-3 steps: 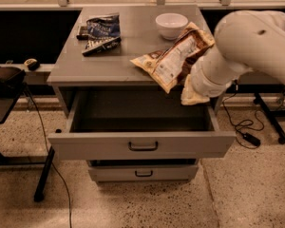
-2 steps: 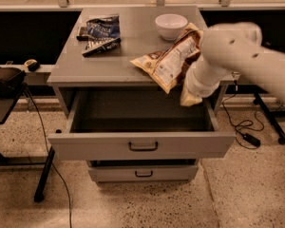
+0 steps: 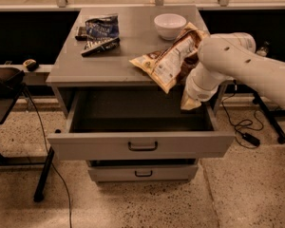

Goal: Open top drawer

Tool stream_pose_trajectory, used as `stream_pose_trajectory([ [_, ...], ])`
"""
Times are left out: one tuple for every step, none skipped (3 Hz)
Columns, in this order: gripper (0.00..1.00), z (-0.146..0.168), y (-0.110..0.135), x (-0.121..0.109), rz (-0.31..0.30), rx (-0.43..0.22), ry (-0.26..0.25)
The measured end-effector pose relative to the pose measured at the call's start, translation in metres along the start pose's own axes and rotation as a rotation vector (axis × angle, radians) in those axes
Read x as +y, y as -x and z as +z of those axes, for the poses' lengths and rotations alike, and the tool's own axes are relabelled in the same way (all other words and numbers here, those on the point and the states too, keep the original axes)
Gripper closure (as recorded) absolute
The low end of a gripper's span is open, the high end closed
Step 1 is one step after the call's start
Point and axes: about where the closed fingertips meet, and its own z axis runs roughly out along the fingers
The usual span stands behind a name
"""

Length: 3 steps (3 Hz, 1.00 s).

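- I see the top drawer (image 3: 142, 146) standing well out of the cabinet, its front and black handle at about 7 o'clock from the gripper (image 3: 190, 102).
- The gripper hangs over the drawer's right rear corner, just below the cabinet top (image 3: 71, 56); I cannot tell how far open it is, or whether it touches anything.
- A chip bag (image 3: 168, 61) overhangs the top's front edge at the gripper's 11 o'clock, close against the arm (image 3: 237, 61); bare floor (image 3: 242, 194) lies at 5 o'clock.

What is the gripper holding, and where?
Cannot be told. The gripper sits at the right rear of the open grey metal top drawer, beside the overhanging tan snack bag, away from its black loop handle.
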Motion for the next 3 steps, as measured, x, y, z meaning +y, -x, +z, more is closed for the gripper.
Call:
stream_pose_trajectory([
  [1.0,0.039,0.01,0.031,-0.003,-0.03,0.075],
  [1.0,0.045,0.011,0.032,0.005,-0.04,0.086],
  [1.0,0.077,0.028,0.066,-0.01,-0.118,0.228],
])
